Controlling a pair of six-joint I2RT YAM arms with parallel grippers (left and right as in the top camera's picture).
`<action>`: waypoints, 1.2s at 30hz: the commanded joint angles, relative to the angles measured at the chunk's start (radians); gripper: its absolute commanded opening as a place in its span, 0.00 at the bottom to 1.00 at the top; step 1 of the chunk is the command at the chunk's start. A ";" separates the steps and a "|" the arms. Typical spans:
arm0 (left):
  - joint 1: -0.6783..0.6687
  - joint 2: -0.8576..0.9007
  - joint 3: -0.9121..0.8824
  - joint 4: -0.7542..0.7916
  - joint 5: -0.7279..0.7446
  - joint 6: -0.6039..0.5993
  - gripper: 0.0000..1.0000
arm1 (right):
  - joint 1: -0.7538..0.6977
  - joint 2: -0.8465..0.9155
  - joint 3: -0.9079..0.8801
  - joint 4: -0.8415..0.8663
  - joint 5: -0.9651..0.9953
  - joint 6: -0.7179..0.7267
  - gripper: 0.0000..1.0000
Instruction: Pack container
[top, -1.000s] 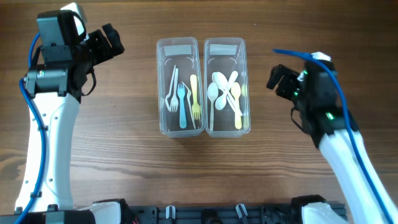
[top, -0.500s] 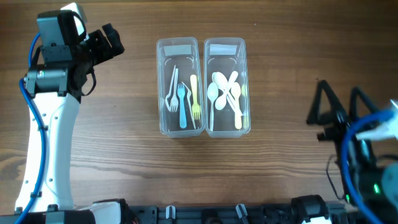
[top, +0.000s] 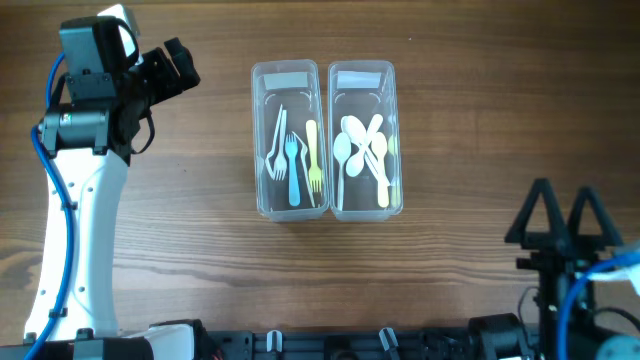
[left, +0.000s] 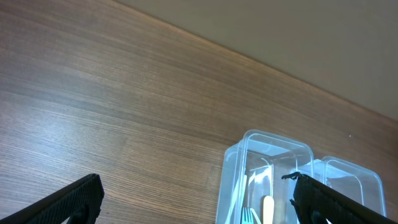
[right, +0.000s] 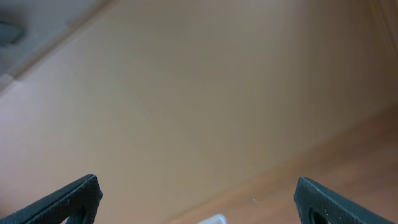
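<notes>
Overhead, the right hand (top: 565, 192) now stands at the near right edge of the table (top: 470, 60), jaws wide and empty, having drawn back from beside the spoon container (top: 362, 95) within the last second. Farther in, at mid-table, that container and the fork container (top: 288, 95) stand side by side, touching, spoons (top: 362, 145) and forks (top: 295, 165) inside. Far left, the left hand (top: 178, 66) hangs unmoved, wide, empty. Packing looks finished.

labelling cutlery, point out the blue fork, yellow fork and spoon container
blue fork (top: 293, 182), overhead view, on its handle
yellow fork (top: 311, 140), overhead view, on its handle
spoon container (top: 361, 96), overhead view, bare upper end
</notes>
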 joint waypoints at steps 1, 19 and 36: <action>0.006 0.002 0.006 0.000 -0.003 0.009 1.00 | -0.005 -0.021 -0.121 0.046 0.048 0.018 1.00; 0.006 0.002 0.006 0.000 -0.003 0.009 1.00 | -0.050 -0.111 -0.362 0.289 -0.120 -0.393 1.00; 0.006 0.002 0.006 0.000 -0.003 0.009 1.00 | -0.078 -0.111 -0.489 0.317 -0.215 -0.507 1.00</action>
